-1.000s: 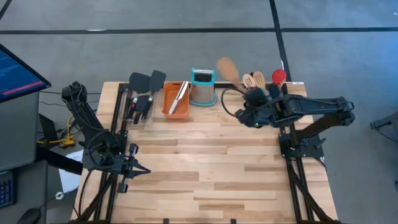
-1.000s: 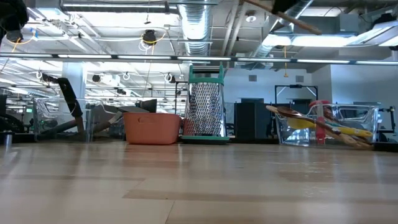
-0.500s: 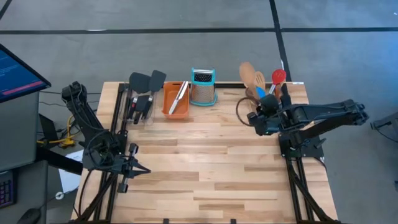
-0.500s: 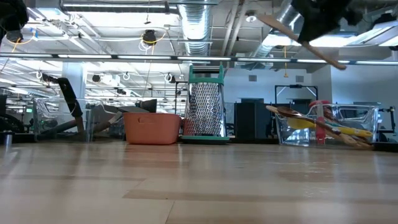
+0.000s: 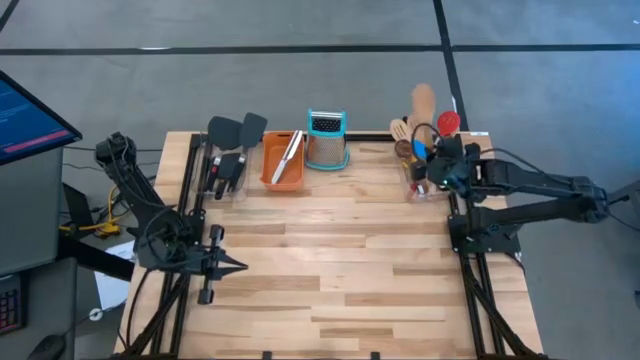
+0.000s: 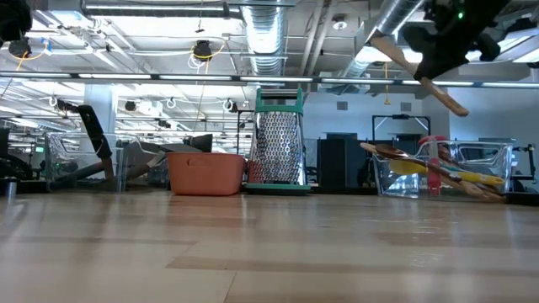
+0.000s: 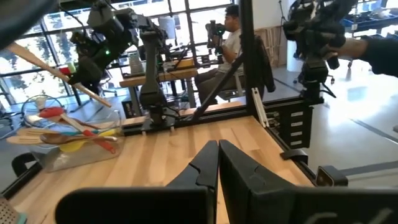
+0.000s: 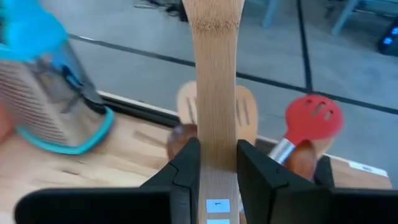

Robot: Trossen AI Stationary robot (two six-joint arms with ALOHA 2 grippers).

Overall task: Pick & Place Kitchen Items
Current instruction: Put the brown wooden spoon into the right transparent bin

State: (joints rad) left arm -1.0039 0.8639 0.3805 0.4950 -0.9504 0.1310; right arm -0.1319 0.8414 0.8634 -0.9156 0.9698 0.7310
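Observation:
My right gripper (image 5: 435, 160) is shut on a wooden spoon (image 5: 423, 102) high over the clear bin (image 5: 425, 185) at the table's far right. That bin holds several utensils (image 6: 434, 172): wooden slotted spatulas (image 8: 214, 112), a red slotted spoon (image 8: 313, 118), and yellow and blue ones. The spoon and the gripper also show in the low view (image 6: 438, 50). My left gripper (image 5: 226, 265) is shut and empty at the near left; its closed fingers show in the left wrist view (image 7: 217, 158). My right gripper pinches the wooden spoon's flat handle (image 8: 216, 127) between its two fingers (image 8: 186, 165), which lie across it. The spoon is lifted clear above the bin and tilted: its head end (image 6: 376, 39) is high and its handle end (image 6: 459, 107) is lower.
A teal-topped steel grater (image 5: 326, 140) stands at the far middle. Beside it is an orange tray (image 5: 270, 165) with a steel-handled tool in it. A second clear bin (image 5: 228, 170) with black turners is at the far left. The near half of the wooden table (image 5: 330, 270) is bare.
My right gripper has carried the wooden spoon toward the table's right edge, from beside the grater to over the right bin. The spoon has turned: its head, which pointed far-left, now points toward the far edge. It stays lifted clear.

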